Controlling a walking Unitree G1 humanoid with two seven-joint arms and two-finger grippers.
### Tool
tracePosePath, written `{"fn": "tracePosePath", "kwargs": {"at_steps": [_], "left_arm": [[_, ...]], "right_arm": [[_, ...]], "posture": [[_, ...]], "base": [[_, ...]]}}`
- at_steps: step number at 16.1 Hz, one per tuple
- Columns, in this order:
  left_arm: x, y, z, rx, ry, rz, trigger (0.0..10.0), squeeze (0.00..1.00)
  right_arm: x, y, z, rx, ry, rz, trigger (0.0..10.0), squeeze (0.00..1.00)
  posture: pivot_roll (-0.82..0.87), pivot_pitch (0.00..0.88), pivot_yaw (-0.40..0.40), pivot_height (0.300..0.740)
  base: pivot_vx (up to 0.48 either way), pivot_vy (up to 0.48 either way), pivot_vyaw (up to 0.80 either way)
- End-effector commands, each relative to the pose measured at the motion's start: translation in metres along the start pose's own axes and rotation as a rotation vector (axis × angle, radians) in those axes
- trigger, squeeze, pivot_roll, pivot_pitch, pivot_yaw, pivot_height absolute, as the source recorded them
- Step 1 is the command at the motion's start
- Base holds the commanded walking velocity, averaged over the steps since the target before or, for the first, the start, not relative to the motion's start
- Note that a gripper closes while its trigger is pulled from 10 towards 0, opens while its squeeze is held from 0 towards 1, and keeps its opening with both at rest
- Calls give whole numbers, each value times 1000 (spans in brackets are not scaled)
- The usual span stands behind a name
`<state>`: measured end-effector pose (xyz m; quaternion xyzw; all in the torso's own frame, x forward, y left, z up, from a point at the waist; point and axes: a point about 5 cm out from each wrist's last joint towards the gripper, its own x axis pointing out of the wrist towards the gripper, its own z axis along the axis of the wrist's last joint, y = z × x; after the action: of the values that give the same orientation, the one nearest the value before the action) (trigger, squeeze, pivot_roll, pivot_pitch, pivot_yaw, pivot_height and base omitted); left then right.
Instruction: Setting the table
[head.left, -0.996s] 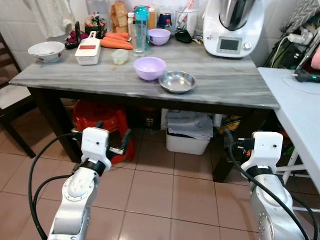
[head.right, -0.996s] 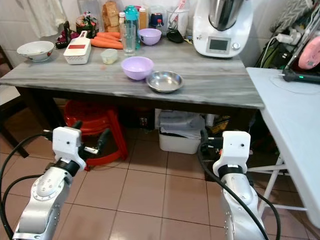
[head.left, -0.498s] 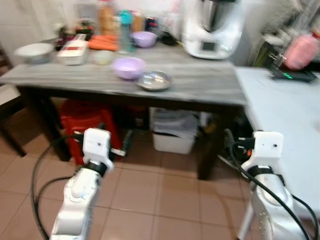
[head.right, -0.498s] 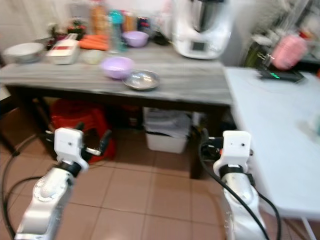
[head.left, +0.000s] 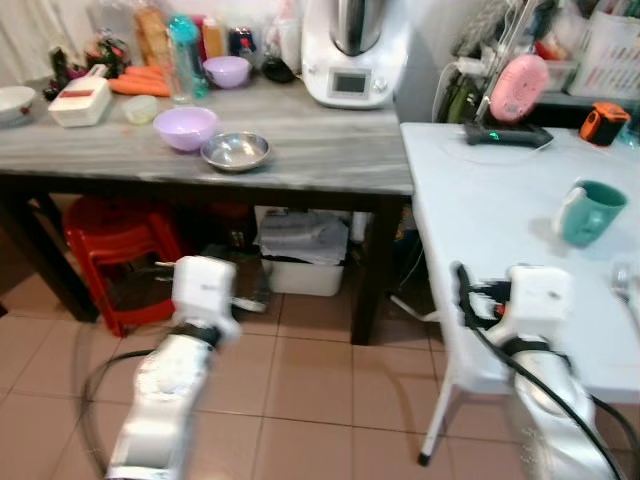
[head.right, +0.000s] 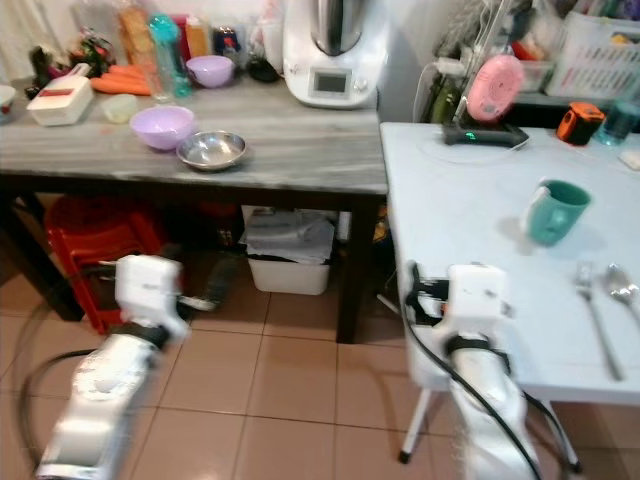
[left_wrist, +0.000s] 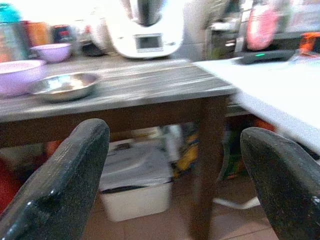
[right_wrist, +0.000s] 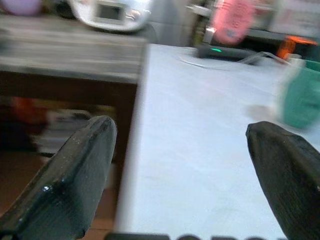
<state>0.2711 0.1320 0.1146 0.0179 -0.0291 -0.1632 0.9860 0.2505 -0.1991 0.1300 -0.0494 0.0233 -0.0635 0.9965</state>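
Both arms low and empty, with the white table's setting half laid.

The teal mug (head.right: 556, 209) stands well in from the white table (head.right: 460, 200)'s front edge; a fork (head.right: 594, 304) and spoon (head.right: 622, 284) lie side by side near its front edge, probably laid as a place setting. Bowls wait on the grey bench (head.left: 330, 150): the purple bowl (head.left: 185, 127) and steel bowl (head.left: 236, 151) near its front edge. The left gripper (left_wrist: 175, 165) hangs a little above bench height, the right gripper (right_wrist: 185, 165) is somewhat higher; both spread wide, grasping nothing.
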Motion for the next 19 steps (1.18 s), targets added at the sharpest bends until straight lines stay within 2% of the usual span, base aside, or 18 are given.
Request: {"fn": "tracePosePath", "kwargs": {"at_steps": [1, 17, 19], "left_arm": [[-1, 10, 3, 24, -4, 26, 10000, 0], [2, 11, 5, 31, -10, 24, 10000, 0], [3, 11, 4, 11, -10, 22, 10000, 0]], "right_arm": [[1, 6, 5, 14, -22, 16, 10000, 0], [2, 8, 5, 14, -27, 35, 10000, 0], [3, 9, 6, 15, -26, 39, 10000, 0]], "posture": [[-55, 0, -13, 740], [-54, 0, -11, 740], [-54, 0, -11, 740]], "base": [[0, -337, 0], [0, -422, 0], [0, -159, 0]]}}
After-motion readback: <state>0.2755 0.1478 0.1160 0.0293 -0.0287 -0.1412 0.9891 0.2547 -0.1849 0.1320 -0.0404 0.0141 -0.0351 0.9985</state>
